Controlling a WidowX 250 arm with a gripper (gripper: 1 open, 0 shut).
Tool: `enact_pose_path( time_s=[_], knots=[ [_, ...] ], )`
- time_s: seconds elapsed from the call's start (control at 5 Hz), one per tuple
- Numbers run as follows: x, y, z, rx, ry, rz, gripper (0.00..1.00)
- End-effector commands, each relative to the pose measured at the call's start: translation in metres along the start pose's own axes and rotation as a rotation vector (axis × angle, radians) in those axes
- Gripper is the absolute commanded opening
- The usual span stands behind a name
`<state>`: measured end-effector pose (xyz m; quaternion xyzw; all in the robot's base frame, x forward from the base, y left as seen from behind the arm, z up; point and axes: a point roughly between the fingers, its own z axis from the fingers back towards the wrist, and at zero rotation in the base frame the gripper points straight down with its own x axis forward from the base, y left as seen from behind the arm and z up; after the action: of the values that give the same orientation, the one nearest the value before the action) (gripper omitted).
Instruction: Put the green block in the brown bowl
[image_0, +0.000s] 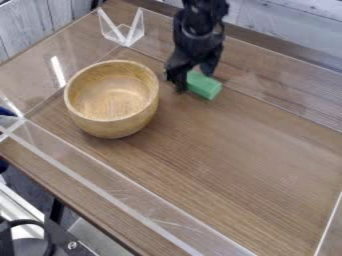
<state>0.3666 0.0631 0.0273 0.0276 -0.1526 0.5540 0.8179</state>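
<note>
Nearest me, the brown bowl (112, 100) sits upright on the wooden table (214, 190). Just beyond and to its right in the view, the green block (203, 86) lies flat, well outside the bowl. Over it hangs the dark gripper (187, 76), its fingers spread apart around the block.

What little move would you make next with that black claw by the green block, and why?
I'd probably ease the end effector down slightly and then close it on the green block: its jaws look open around the block's far end, and the block lies flat on the table, outside the brown bowl. Whether the jaws are already low enough is hard to tell.
</note>
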Motion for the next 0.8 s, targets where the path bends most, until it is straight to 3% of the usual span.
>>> enact_pose_path(
  time_s=[0.0, 0.2, 0.6],
  knots=[
    [0.004, -0.01, 0.006, -0.036, -0.036, 0.003, 1.0],
    [0.002, -0.01, 0.001, -0.03, -0.04, 0.0, 0.0],
    [-0.003, -0.007, -0.006, -0.015, -0.049, -0.022, 0.0]
  ],
)
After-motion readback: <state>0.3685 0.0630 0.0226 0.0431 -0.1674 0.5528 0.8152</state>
